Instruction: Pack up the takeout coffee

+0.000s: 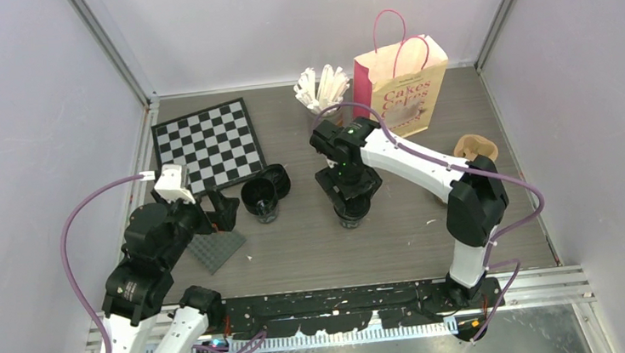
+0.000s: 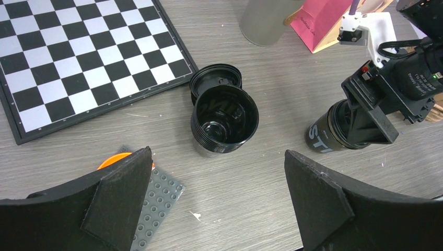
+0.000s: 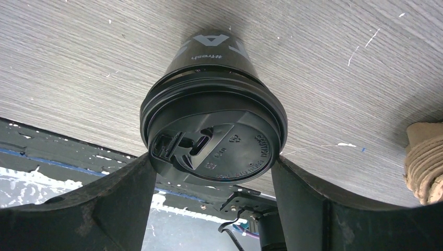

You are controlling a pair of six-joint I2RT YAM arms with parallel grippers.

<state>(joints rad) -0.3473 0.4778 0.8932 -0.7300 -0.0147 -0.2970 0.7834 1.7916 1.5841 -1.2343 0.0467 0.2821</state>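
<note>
**While right gripper clamps the lidded cup, left gripper stands wide**

Where writing reads: the lidded coffee cup (image 3: pixel 214 130) has "CAUTION" embossed on its lid and "#fresh" in white on its wall. The left wrist view shows only the white letters "ST" on it (image 2: pixel 319 137), the rest hidden behind the gripper. The pink paper bag (image 1: pixel 402 92) reads "Cakes"; the line beneath reads "Cafes".

Right gripper (image 3: pixel 211 162): jaws pressed on opposite sides of the lid rim, gripping the cup, which stands upright mid-table (image 1: pixel 352 213).

Left gripper (image 2: pixel 218 154): jaws fully apart, holding nothing, above the table just left of the open coffee cup (image 2: pixel 224 120).

Open coffee cup: upright, nothing inside, ribbed outer wall. A loose lid (image 2: pixel 215 78) lies touching its far side, close to the chessboard (image 2: pixel 78 57).

Grey cup (image 1: pixel 326 111) holds white wrapped sticks, just left of the bag.

Partly seen: pulp cup carrier (image 1: pixel 475 147), behind the right arm. Grey studded baseplate (image 2: pixel 154 206) and an orange object (image 2: pixel 112 158), both largely covered by the left finger; orange object not identifiable.
</note>
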